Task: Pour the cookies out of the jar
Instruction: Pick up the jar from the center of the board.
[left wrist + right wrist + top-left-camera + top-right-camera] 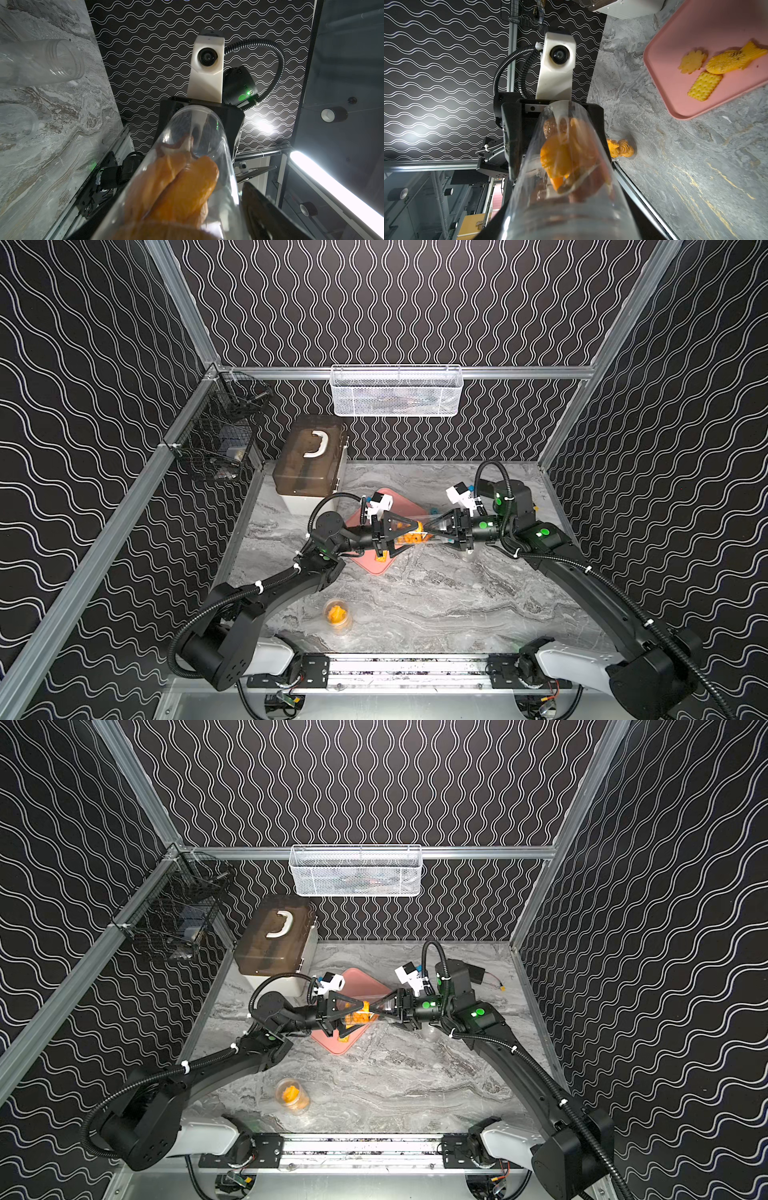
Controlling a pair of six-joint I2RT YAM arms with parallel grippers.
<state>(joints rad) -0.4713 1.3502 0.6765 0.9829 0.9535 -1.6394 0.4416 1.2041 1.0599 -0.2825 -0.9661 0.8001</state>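
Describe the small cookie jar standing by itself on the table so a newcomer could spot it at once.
On the grey marble tabletop, look at the front part, close to the metal rail carrying both arms. A small clear jar of orange cookies stands there, nearer the left arm. Unlike the long clear jar that the right claw holds over the pink tray, nothing touches it.

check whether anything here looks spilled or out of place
One empty clear jar stands upright on the marble table, off the pink tray. The cookies on the tray look poured there, not spilled.
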